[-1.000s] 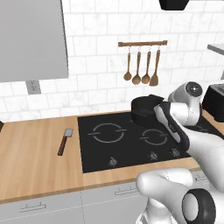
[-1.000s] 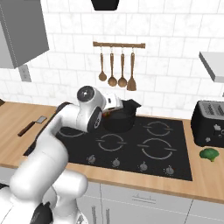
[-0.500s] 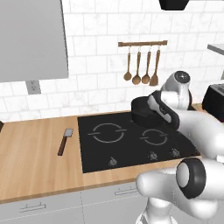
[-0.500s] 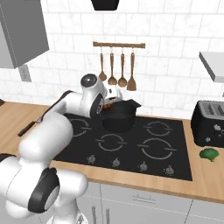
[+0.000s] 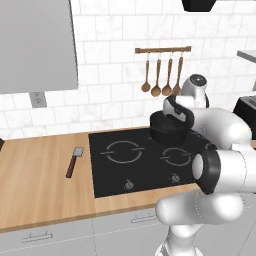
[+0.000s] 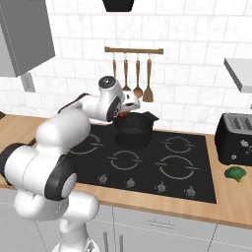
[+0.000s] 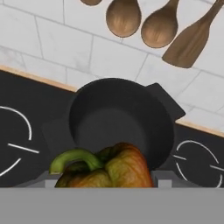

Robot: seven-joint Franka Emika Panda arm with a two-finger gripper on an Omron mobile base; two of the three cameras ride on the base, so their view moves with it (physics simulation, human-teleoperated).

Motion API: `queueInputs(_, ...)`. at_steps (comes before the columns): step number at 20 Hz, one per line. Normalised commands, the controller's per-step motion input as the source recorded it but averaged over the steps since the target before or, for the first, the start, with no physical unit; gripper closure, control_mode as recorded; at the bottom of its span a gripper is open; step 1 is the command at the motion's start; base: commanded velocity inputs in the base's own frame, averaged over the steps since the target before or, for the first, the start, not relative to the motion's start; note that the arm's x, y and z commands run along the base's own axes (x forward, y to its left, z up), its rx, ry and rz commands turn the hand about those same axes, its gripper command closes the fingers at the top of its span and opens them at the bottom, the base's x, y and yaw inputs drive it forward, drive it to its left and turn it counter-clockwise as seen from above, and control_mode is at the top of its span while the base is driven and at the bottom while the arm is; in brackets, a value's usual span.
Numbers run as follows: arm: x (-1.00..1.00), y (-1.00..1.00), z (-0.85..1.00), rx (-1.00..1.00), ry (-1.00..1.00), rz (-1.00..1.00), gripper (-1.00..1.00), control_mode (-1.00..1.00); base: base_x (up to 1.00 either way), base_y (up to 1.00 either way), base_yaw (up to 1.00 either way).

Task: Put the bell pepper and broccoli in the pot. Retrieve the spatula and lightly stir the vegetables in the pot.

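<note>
Pincer carried bell pepper over pot; spoons behind.

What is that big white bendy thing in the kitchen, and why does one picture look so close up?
The white bendy thing is a robot arm. At its end is a claw with two fingers, like tongs. Two pictures come from cameras riding behind the arm, one on its left and one on its right, so you see the same kitchen from two sides. The close-up picture comes from a tiny camera on the claw itself, looking where the claw points.

The claw is holding a red-orange bell pepper with a green stem, right next to a black pot that stands on the stove. The pot looks empty inside. On the wooden counter, a spatula lies left of the stove, and a green broccoli lies on the right, near the toaster. Wooden spoons hang on the wall.
</note>
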Motion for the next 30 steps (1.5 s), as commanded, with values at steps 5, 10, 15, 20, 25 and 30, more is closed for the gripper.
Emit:
queueInputs(5, 0.46, 0.0, -0.27, 0.08, 0.04, 0.0, 1.0, -1.0, 0.0, 0.0, 0.0)
queueInputs(10, 0.17, 0.0, -0.09, 0.07, 0.04, 0.0, 1.0, -1.0, 0.0, 0.0, 0.0)
queueInputs(15, 0.15, 0.0, -0.27, -0.01, 0.02, 0.0, 1.0, -1.0, 0.0, 0.0, 0.0)
queueInputs(20, 0.23, 0.0, -0.42, -0.03, 0.0, 0.0, 1.0, -1.0, 0.0, 0.0, 0.0)
queueInputs(25, 0.28, 0.0, -0.25, -0.02, 0.01, 0.0, 1.0, -1.0, 0.0, 0.0, 0.0)
queueInputs(30, 0.17, 0.0, -0.07, 0.0, 0.06, 0.0, 1.0, -1.0, 0.0, 0.0, 0.0)
